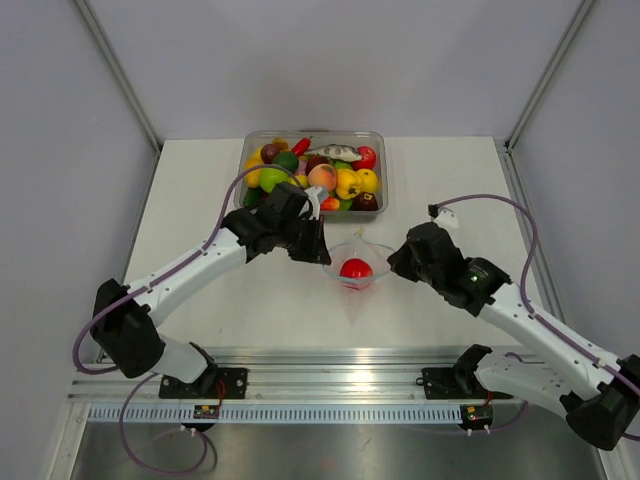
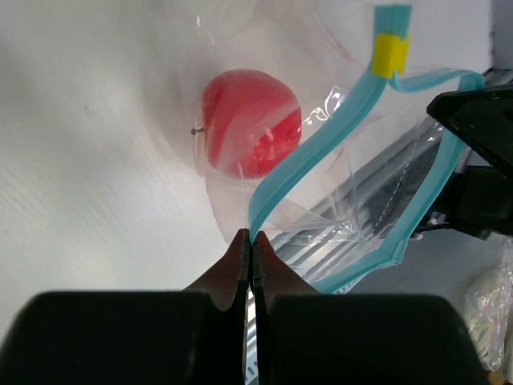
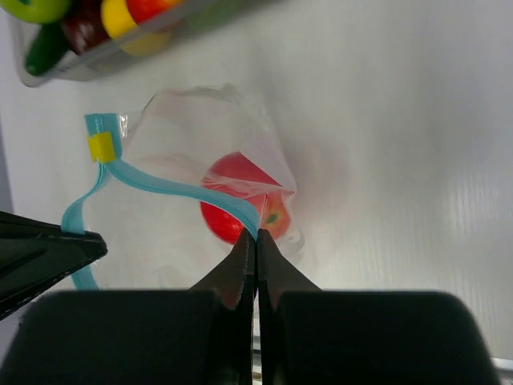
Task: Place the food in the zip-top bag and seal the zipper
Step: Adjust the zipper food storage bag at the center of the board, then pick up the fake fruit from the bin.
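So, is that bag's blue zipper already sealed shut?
No: the left wrist view shows the zipper's two teal strips bowed apart, leaving the zip-top bag's mouth open.

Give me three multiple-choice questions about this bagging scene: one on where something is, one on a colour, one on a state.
1. Where is the red fruit relative to the zip-top bag?
A. beside it
B. inside it
C. on top of it

2. What colour is the small tab on the zipper?
A. yellow
B. black
C. red

3. How is the bag's mouth?
A. pressed shut along its whole length
B. gaping open
C. folded under the bag

Answers: 1 B, the fruit shows through the clear plastic. 2 A, a yellow tab sits near the teal strip's end. 3 B, the two strip halves bow apart in the left wrist view.
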Controlling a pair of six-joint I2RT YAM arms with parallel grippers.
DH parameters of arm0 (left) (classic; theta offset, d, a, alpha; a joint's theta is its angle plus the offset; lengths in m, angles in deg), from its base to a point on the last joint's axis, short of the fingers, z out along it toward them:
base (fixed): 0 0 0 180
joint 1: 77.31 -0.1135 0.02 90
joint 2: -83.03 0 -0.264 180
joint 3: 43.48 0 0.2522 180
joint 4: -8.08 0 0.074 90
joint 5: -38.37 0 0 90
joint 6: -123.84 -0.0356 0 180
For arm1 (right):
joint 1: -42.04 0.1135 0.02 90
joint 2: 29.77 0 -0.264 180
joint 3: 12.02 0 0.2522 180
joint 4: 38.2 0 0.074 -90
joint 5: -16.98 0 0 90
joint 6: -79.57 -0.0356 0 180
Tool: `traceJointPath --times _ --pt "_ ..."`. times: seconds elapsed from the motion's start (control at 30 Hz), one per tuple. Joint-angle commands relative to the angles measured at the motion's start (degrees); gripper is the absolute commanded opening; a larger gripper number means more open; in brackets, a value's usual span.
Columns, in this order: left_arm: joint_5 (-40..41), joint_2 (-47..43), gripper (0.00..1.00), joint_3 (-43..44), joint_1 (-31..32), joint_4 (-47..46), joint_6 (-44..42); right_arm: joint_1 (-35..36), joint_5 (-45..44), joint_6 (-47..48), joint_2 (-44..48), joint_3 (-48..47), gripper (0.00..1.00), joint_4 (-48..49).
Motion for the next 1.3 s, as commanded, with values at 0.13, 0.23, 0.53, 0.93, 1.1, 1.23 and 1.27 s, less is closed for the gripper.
traceJointPath --times 0.13,0.23,0.53,0.93,1.1,1.23,1.27 --pt "-5.83 0.35 0.0 3.55 0.09 -2.53 -3.84 -0.34 -2.72 2.76 0.51 -3.25 0.0 -3.43" --pt "-5.92 5.17 0.52 4.15 -0.52 -1.41 -5.94 -0.34 -1.49 0.38 0.76 1.66 0.0 -0.71" --pt "-5.48 2.47 0.74 13.2 -4.12 4.49 -9.99 -0.34 0.1 1.34 1.21 -0.42 0.0 -1.84" --pt "12.7 14.48 0.95 29.88 -13.62 7.92 -8.59 -0.34 2.55 4.59 -2.57 -5.96 0.0 -0.35" --pt "16.58 21.0 0.99 35.0 -13.62 5.2 -5.09 -0.34 3.69 5.03 -3.28 -5.96 0.0 1.23" --pt "18.42 27.24 0.99 39.48 -13.7 3.26 -4.2 -0.34 3.87 5.39 -3.45 -6.31 0.0 1.32" --pt "18.34 29.78 0.99 41.75 -13.7 3.0 -4.02 -0.34 3.96 5.39 -3.45 -6.4 0.0 1.32"
